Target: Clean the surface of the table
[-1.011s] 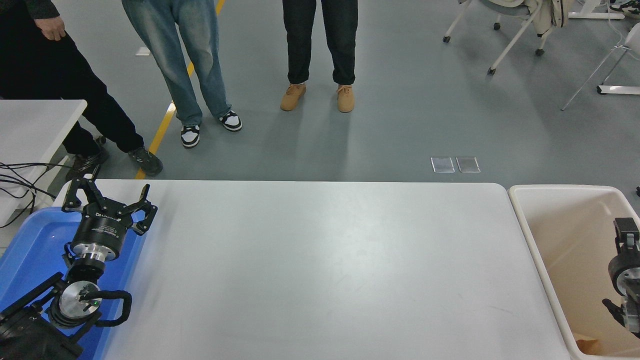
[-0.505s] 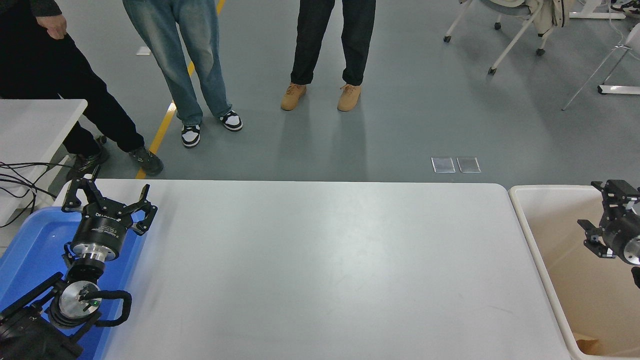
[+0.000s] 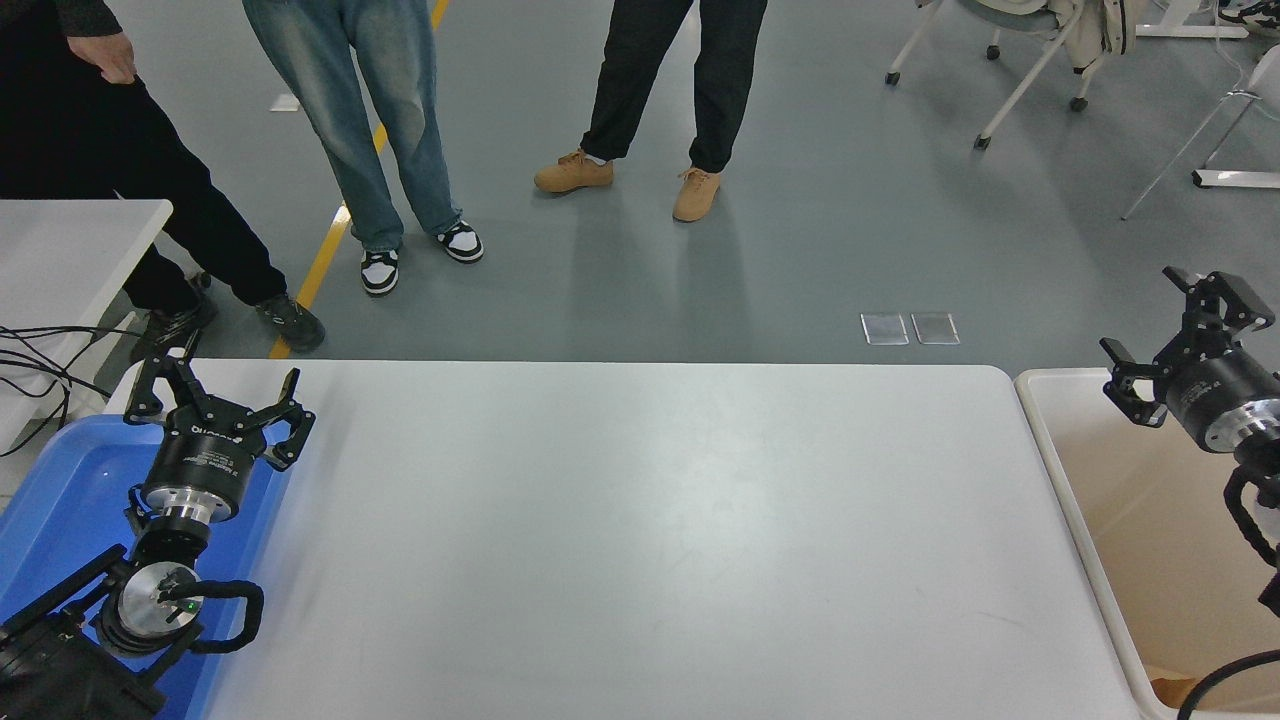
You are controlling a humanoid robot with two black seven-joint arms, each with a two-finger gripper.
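The white table surface (image 3: pixel 640 540) fills the middle of the view and nothing lies on it. My right gripper (image 3: pixel 1180 322) is open and empty, raised above the far edge of the beige bin (image 3: pixel 1120 540) just past the table's right end. My left gripper (image 3: pixel 215 392) is open and empty, parked at the lower left above the blue bin (image 3: pixel 60 500) and the table's left edge.
A smaller white table (image 3: pixel 70 250) with black cables stands at the left. Three people's legs stand on the grey floor beyond the far edge. A scrap of brown paper (image 3: pixel 1170 690) lies in the beige bin. White chairs stand at the top right.
My right gripper has risen out of the beige bin and swung up and away to the bin's far edge. The person in tan shoes stepped. My left arm has not moved.
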